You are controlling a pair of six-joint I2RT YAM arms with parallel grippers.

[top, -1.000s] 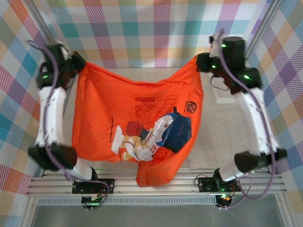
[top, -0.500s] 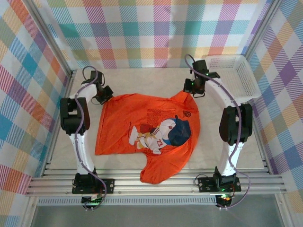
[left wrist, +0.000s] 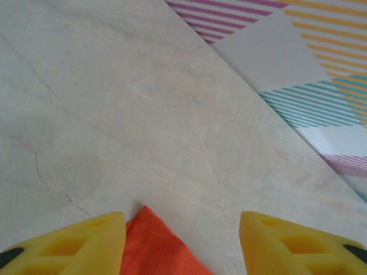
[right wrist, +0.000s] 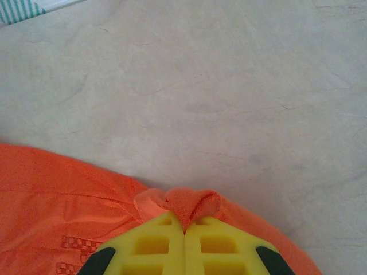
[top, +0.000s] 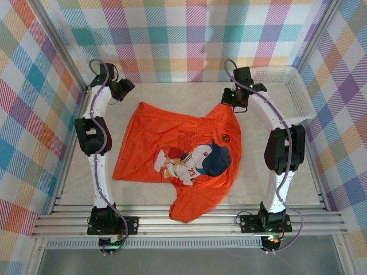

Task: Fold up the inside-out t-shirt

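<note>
Inside a booth walled with pastel plaid panels [top: 172, 34], we look down on a pale, cream table [top: 252, 189] veined with faint hairline marks, edged on the near side by an aluminium rail [top: 189, 224] where both arms are bolted. A white mesh basket [top: 293, 86] sits in the far right corner.

Spread across the middle of the table is the inside-out t-shirt [top: 172, 137], bright orange and lying mostly flat. Its chest print faces up: a white cartoon figure in a blue cap, with reddish lettering above it. One part of the shirt trails toward the near rail, and we see mild wrinkles along the far edge.

At the far left, the left gripper [top: 127, 86] stands with its yellow fingers [left wrist: 80, 243] parted and gripping nothing. From its wrist camera we see a pointed orange corner of the shirt [left wrist: 155, 246] lying on the table between them, close by the left-hand one.

At the far right, the right gripper [top: 229, 104] is clamped tight on the shirt's far right edge. Its wrist camera shows a small bunch of orange fabric [right wrist: 189, 203] pinched where the closed fingertips [right wrist: 183, 220] meet.
</note>
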